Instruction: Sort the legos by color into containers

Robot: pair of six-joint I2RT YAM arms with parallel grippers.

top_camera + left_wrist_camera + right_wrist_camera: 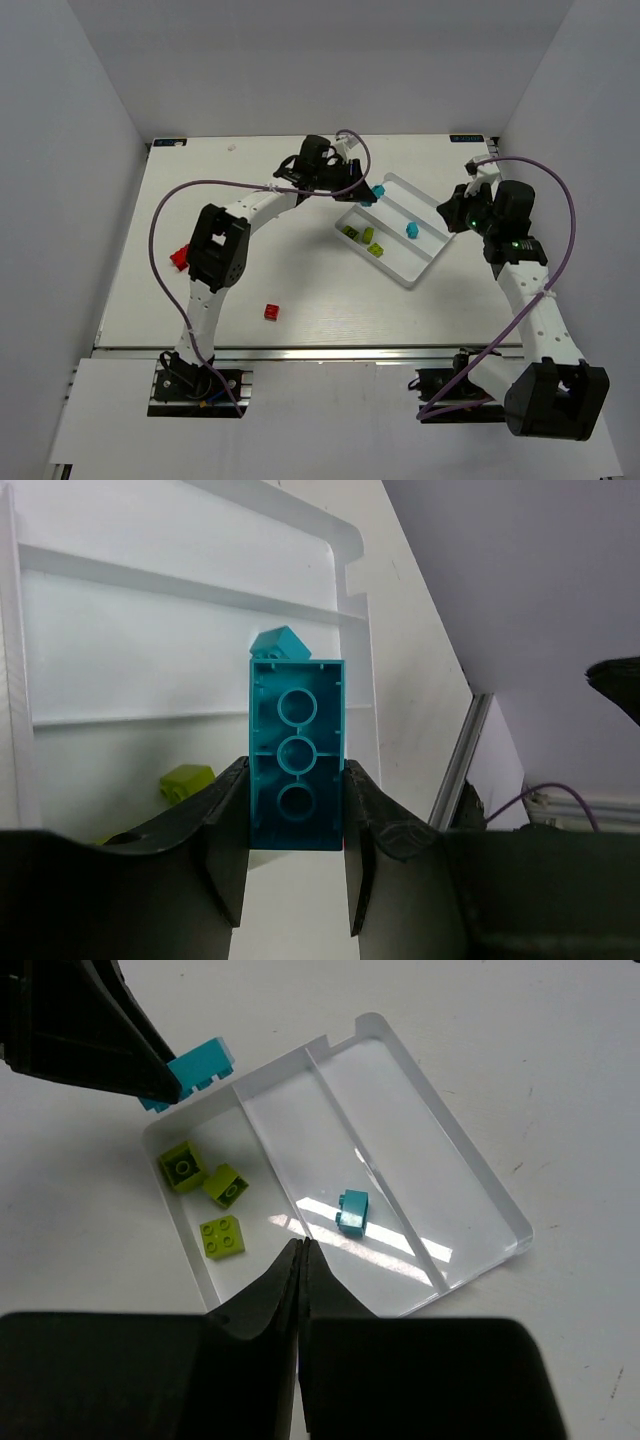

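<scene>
Our left end effector (296,780) grips a cyan brick (296,695) by its long sides, with the fingers set narrow around it. We see the brick's hollow underside, with three round tubes, facing the wrist camera. Its long axis runs in line with the fingers and points out past their tips toward the white tray (420,1150). From above, the brick hangs at the tray's far-left end; we cannot tell which compartment lies beneath it.

Our right end effector (300,1255) is pressed fully closed with nothing between its fingers, and it hovers at the tray's right side.

In the tray, three lime green bricks (227,1184) lie in one outer compartment, and a second cyan brick (352,1210) sits in the middle one, beside a divider.

On the desk (320,290), well apart from the tray, lie a red brick (271,312) and another red brick (180,257), the latter partly hidden behind the left arm (225,240).
</scene>
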